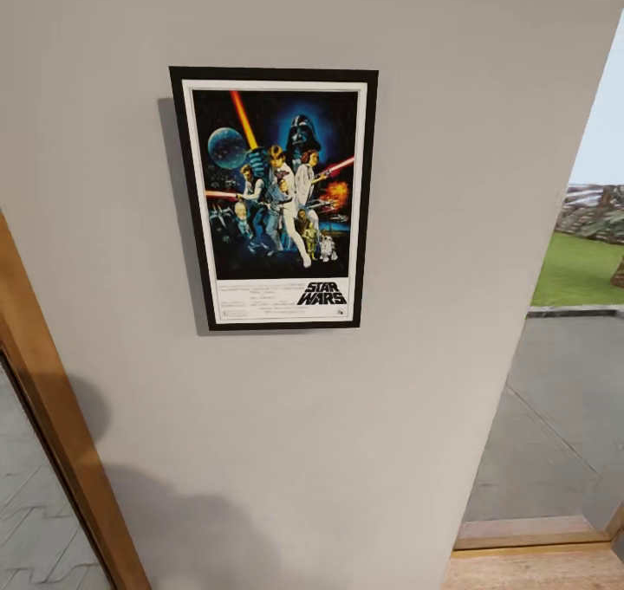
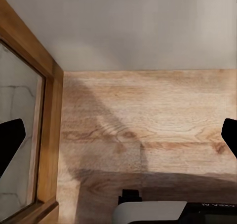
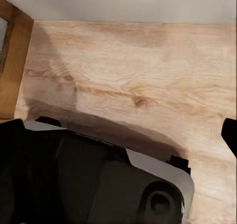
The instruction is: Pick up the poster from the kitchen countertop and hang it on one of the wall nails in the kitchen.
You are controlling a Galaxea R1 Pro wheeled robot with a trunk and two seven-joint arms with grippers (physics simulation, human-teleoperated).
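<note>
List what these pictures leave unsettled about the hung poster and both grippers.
- Wall nail: hidden behind the black-framed Star Wars poster in the head view, so what carries it cannot be confirmed.
- Left gripper: dark fingers cut by both picture edges.
- Right gripper: one dark finger at the edge; the robot's body blocks the rest.

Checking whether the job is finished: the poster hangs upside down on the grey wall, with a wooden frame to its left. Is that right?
Not upside down. The head view shows the poster upright on the grey wall, title at the bottom. The wooden frame is indeed to its left.
</note>
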